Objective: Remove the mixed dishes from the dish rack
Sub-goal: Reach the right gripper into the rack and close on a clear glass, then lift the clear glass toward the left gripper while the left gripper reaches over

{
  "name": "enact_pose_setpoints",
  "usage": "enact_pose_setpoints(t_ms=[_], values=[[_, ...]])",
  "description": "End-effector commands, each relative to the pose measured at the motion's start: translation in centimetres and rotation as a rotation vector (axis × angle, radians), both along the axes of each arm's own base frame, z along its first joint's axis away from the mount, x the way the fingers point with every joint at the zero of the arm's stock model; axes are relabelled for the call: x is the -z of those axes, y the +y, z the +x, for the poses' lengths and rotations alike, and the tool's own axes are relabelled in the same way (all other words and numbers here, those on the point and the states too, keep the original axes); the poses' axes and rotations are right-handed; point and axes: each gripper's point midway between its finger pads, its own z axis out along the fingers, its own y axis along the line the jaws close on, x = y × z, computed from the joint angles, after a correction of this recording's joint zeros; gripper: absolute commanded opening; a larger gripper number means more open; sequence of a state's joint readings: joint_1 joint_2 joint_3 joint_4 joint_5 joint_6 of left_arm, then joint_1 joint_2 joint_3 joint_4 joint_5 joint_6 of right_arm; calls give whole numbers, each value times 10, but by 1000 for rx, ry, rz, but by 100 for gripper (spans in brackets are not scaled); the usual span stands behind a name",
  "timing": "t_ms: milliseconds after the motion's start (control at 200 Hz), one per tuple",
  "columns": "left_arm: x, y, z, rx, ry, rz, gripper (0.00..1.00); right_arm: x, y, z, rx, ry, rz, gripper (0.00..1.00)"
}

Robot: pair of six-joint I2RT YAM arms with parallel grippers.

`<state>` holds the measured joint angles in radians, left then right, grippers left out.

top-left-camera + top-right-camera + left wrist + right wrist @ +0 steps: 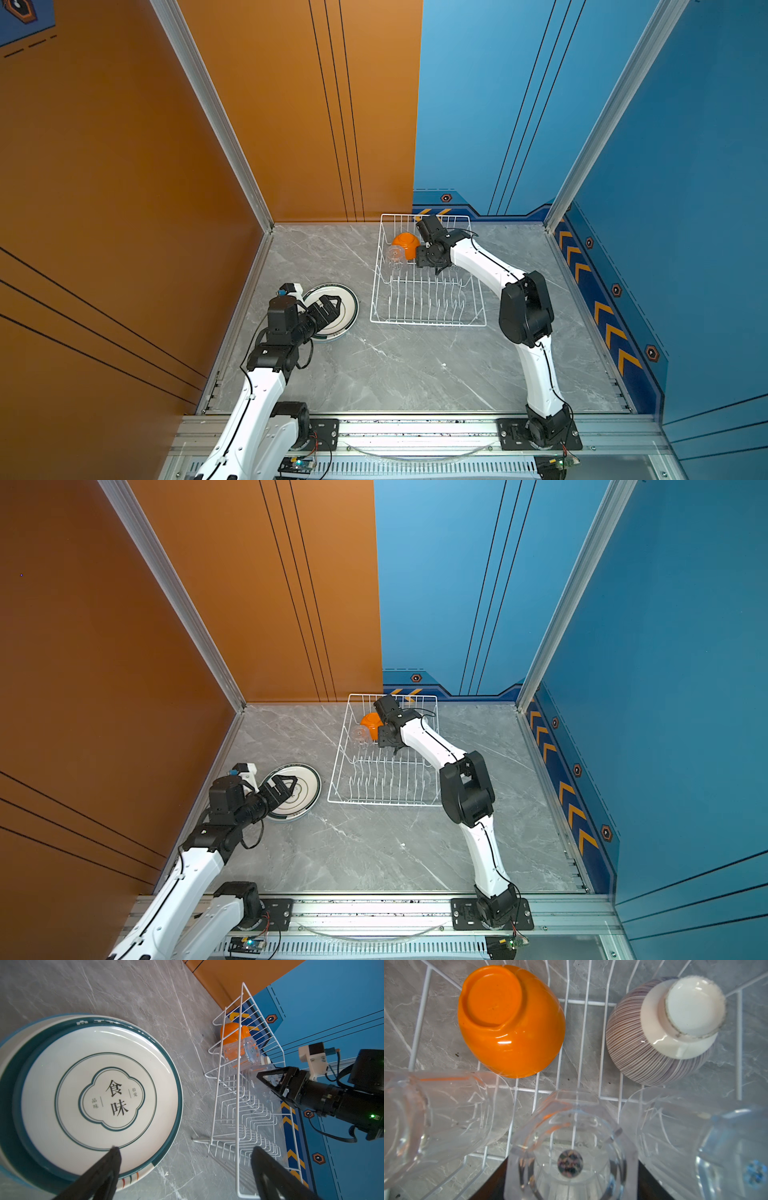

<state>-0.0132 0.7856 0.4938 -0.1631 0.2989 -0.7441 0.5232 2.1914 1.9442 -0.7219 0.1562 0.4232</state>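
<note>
**Top views.** In both top views the dish rack [428, 322] [382, 802] stands on the grey table [415, 374] [374, 854], toward the back wall. At its far end we note the orange bowl [405, 243] [369, 722], with a clear glass [394, 252] [359, 733] just beside it. The right gripper [432, 257] [388, 737] reaches down into that end, next to the bowl. Its fingers are hidden under its own body here. The plates [349, 307] [309, 789] lie stacked flat on the table, left of the rack and apart from it. The left gripper [330, 305] [286, 785] hovers over the stack with its fingers spread wide and nothing between them.

**Left wrist.** The uppermost plate [99, 1095] is white with a dark teal rim and a centre emblem. The left gripper [186, 1148] is wide open. One fingertip [115, 1151] is over the plate's inner ring, but we cannot tell whether it touches. The other only appears in front of the near end of the rack [241, 1022].

**Right wrist.** The orange bowl [510, 1022] and the ribbed bowl [660, 1032] sit upside down on the rack wires, apart from each other. We count three glasses in a row. The right gripper [572, 1160] has its dark fingers [490, 1182] against both sides of the middle glass [571, 1136], closed on it. That glass is inside the rack, between the outer glasses [446, 1115].
</note>
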Motion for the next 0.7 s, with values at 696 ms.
enact_pose_setpoints(t_ms=[696], values=[[-60,-45,7,98,-169,-85,98,-93,-16,-55,74,-185,396,39]])
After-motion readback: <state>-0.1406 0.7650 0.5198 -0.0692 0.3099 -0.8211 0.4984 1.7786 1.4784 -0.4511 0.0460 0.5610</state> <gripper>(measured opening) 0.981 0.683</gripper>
